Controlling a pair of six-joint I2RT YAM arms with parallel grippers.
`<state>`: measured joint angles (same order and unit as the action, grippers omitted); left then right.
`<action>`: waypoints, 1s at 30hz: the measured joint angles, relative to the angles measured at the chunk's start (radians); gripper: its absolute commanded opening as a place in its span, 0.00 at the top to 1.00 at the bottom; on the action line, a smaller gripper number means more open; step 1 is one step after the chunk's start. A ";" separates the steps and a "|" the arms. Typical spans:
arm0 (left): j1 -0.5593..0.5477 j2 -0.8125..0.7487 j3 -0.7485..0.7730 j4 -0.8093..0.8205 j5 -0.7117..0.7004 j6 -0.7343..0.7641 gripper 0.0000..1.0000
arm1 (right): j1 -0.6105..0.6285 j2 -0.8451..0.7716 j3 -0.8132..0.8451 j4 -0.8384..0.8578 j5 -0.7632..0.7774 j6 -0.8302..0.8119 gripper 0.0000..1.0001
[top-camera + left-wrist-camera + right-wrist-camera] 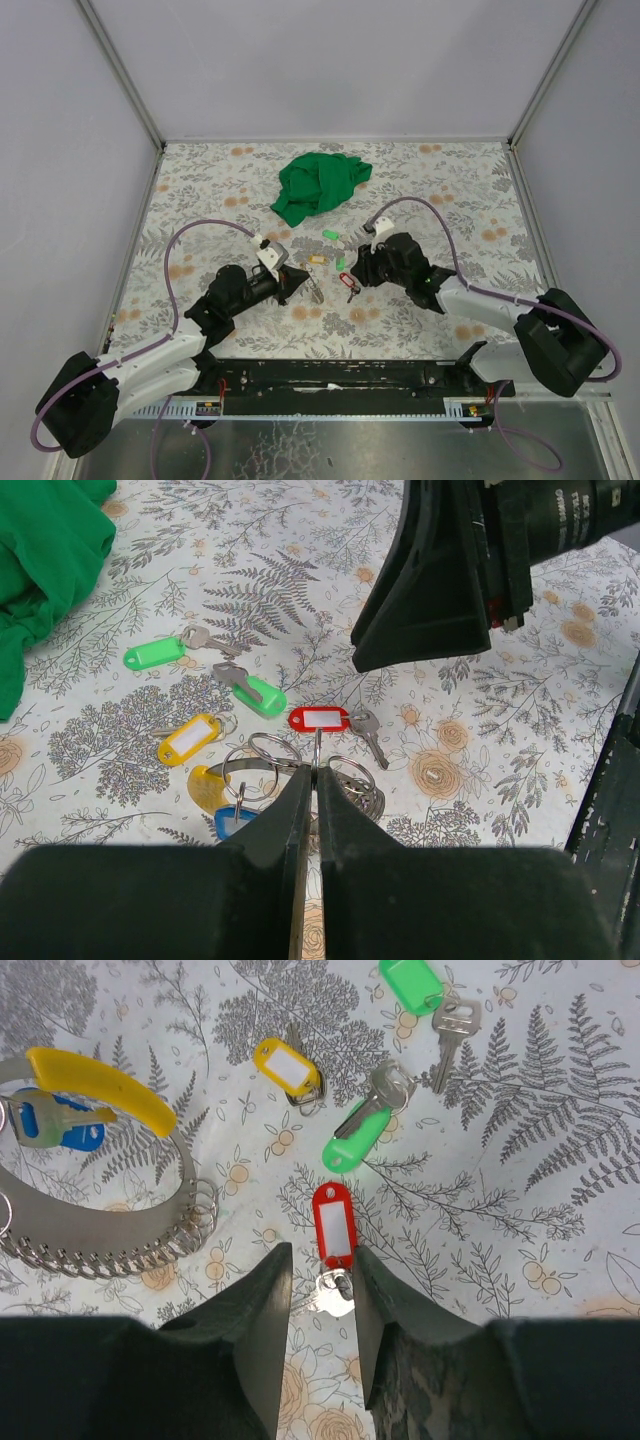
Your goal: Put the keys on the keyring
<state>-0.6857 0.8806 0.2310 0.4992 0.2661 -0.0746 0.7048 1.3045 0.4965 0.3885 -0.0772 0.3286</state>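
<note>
- Grey-and-orange floral print covers the table [200, 180]: ferns and roses on white, lying flat.
- Room: pale grey walls [330, 60] on 3 sides, alu frame posts [120, 70] running to the back corners. A black rail [330, 375] at the near edge carries both arm bases.
- A bunched green cloth [320, 185] sits centre-back, apart from the keys.
- The left gripper [315, 775] has its fingers pressed together on the keyring [317, 748]. The thin wire stands up from btwn the tips, and small split rings [355, 780] cluster beside them.
- The right gripper [322, 1252] has its jaws apart, above and just short of the red-tag key [333, 1222]. The metal end lies beyond the fingertips and the tag points away. Neither finger touches it.
- That red-tag key lies on the table just ahead of the left tips, btwn the two grippers.
- 2 green-tag keys [262, 693] and a yellow-tag key [188, 738] lie loose beyond, twd the green cloth.
- Another yellow tag [205, 785] and a blue tag [232, 820] sit right by the keyring. Can't tell whether they're threaded on it.
</note>
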 measured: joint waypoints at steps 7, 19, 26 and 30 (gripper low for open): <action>0.000 -0.001 0.000 -0.001 -0.001 0.000 1.00 | 0.018 0.143 0.290 -0.439 -0.012 -0.076 0.62; 0.000 -0.013 0.000 -0.008 -0.014 0.000 1.00 | 0.098 0.458 0.715 -0.928 0.045 -0.182 0.62; 0.000 -0.029 0.000 -0.018 -0.019 0.000 1.00 | 0.130 0.562 0.822 -1.061 0.080 -0.209 0.62; 0.000 -0.035 0.000 -0.023 -0.021 0.000 1.00 | 0.145 0.599 0.844 -1.091 0.100 -0.216 0.64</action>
<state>-0.6857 0.8459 0.2310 0.4767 0.2455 -0.0746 0.8494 1.9030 1.3407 -0.7029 0.0223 0.1127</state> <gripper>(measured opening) 0.010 0.371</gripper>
